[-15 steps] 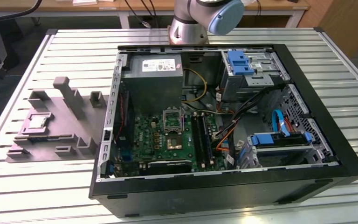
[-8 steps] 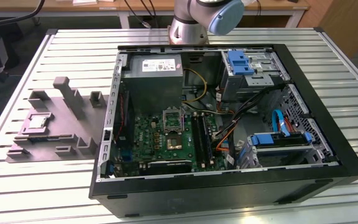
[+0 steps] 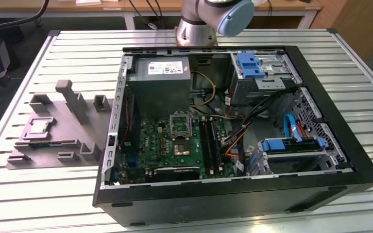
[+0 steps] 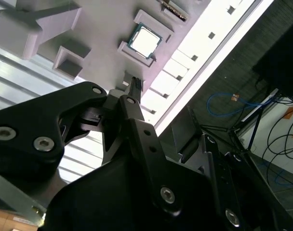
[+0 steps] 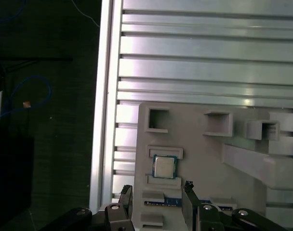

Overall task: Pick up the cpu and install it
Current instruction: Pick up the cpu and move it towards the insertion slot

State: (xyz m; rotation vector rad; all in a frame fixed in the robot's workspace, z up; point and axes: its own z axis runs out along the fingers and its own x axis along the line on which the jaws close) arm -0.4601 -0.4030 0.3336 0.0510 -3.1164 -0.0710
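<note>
The fingers of my gripper are spread apart, grasping nothing, well above and to one side of the cpu. It lies flat in a recess of the grey fixture, middle left of the exterior view, beside the open computer case.

Robotics lab or electronics workshop. Signs:
- robot arm standing on slatted aluminium counter
- open computer case lying flat on counter, with green circuit board and blue-latched drive bay exposed
- grey plastic fixture just beside case, cpu seated in one pocket
- wooden desks behind counter
- in second wrist view, blue cable loose on dark floor beyond counter edge
</note>
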